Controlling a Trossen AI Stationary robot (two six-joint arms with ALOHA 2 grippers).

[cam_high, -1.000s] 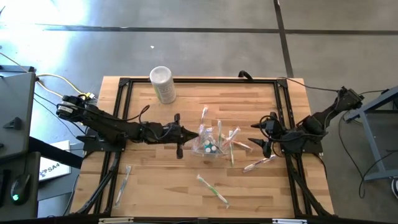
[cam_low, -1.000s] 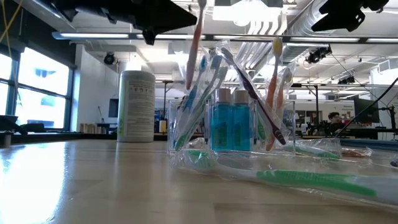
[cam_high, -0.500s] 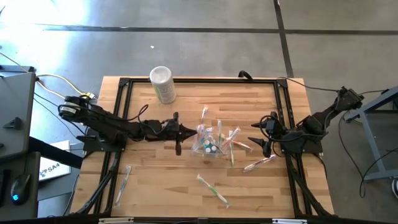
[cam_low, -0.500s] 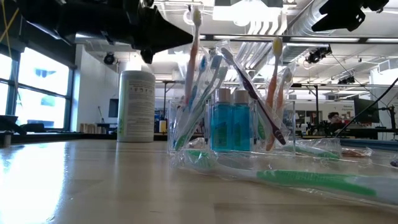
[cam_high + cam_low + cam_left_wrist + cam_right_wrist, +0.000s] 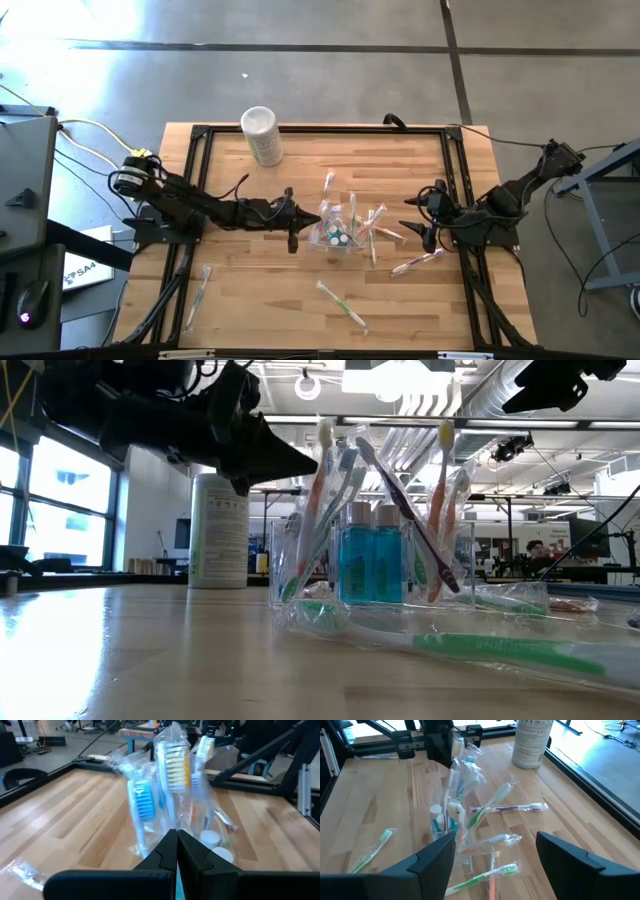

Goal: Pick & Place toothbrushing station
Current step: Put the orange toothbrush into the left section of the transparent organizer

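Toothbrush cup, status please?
Left hand shut beside small clear plastic cup of toothbrushes. Right hand open, waiting. Loose wrapped toothbrushes around.

Bare tabletop [image 5: 250, 290] beside crowded cup [image 5: 336, 236]

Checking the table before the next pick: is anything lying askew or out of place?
Yes. Several wrapped toothbrushes lie loose on the table instead of in the clear cup: one by the left edge, a green one near the front, another near the right gripper. The cup's brushes lean out unevenly.
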